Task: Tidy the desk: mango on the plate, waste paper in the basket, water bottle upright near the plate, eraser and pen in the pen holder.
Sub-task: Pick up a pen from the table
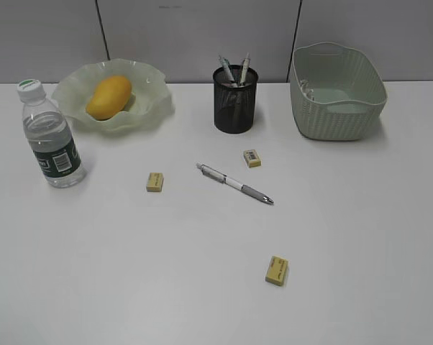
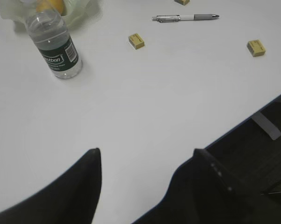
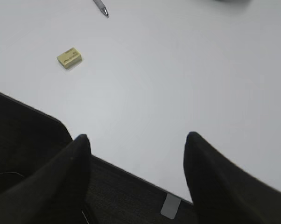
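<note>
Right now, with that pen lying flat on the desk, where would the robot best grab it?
Probably from straight above, jaws closing across the white barrel near the middle of the pen. It lies flat and slanted on the desk, grey grip end toward the front, with bare surface on both sides, so the fingers can straddle it. The nearest eraser sits clear.

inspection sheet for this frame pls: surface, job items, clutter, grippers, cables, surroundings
Surface: white desk, no spills seen.
Job's things: mango on plate; water bottle upright beside plate; pen and three erasers loose on desk; pen holder holds pens; white scrap inside basket.
Clutter: nothing seen.
Grippers: left gripper and right gripper open, empty, near desk's front edge.
Cables: thin wires below desk edge.
Surroundings: grey panel wall.
</note>
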Action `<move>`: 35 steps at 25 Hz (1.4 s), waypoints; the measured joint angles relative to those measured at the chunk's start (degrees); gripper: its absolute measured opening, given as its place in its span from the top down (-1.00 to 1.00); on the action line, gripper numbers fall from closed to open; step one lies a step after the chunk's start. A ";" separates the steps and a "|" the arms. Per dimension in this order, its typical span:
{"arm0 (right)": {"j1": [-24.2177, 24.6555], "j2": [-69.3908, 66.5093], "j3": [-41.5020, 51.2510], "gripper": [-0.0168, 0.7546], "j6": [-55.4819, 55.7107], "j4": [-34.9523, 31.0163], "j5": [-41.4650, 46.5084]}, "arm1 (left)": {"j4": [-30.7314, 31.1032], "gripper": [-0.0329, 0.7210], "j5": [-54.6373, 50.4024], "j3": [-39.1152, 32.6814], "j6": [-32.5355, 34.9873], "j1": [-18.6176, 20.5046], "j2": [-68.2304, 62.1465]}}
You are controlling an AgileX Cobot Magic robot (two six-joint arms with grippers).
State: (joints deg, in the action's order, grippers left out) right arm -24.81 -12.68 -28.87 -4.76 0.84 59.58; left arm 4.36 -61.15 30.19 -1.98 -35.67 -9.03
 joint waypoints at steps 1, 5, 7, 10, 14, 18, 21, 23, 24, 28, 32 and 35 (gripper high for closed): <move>0.00 0.00 0.00 -0.33 0.00 0.00 0.00 | 0.00 -0.32 0.00 0.00 0.00 0.00 0.00; 0.00 0.00 0.00 -0.33 0.00 0.00 -0.05 | 0.02 -0.32 0.00 0.00 0.00 0.71 0.43; 0.00 0.00 0.00 -0.33 0.00 0.00 -0.05 | 0.07 -0.32 0.06 0.00 0.00 2.43 1.31; 0.00 0.00 0.00 -0.33 0.00 0.00 -0.05 | 0.20 -0.32 0.06 -0.06 0.00 6.67 3.04; 0.00 -2.51 -0.70 -0.33 0.00 0.00 -0.10 | 0.25 -0.32 0.00 -0.17 0.00 14.03 4.53; 0.00 -10.03 -3.00 -0.33 0.00 -0.84 -2.26 | 0.25 -0.32 0.00 -0.17 0.00 20.57 4.84; 0.00 -19.37 -5.54 -0.33 0.00 -0.84 -5.75 | 0.25 -0.32 0.00 -0.17 0.00 23.79 4.86; 0.00 -26.23 -7.50 -0.33 -0.06 -0.84 -8.44 | 0.20 -0.32 0.00 -0.17 0.00 24.92 4.86; 0.00 -30.21 -8.61 -0.33 -0.06 -0.84 -9.99 | 0.20 -0.32 0.00 -0.17 0.00 25.15 4.86; 0.00 -45.71 -14.63 -0.33 -0.18 -0.84 -13.19 | 0.09 -0.32 0.00 -0.17 0.00 25.26 4.86; 0.00 -60.87 -24.24 -0.33 -1.25 -0.84 -12.99 | 0.02 -0.32 0.00 -0.17 0.00 25.26 4.86; -0.14 -70.33 -32.59 -0.33 -2.71 -0.84 -11.54 | 0.02 -0.32 0.00 -0.17 0.00 25.26 4.86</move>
State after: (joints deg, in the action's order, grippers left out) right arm -24.96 -83.01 -61.46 -7.47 0.00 48.04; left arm 4.39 -61.14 30.02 -1.98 -10.41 -4.17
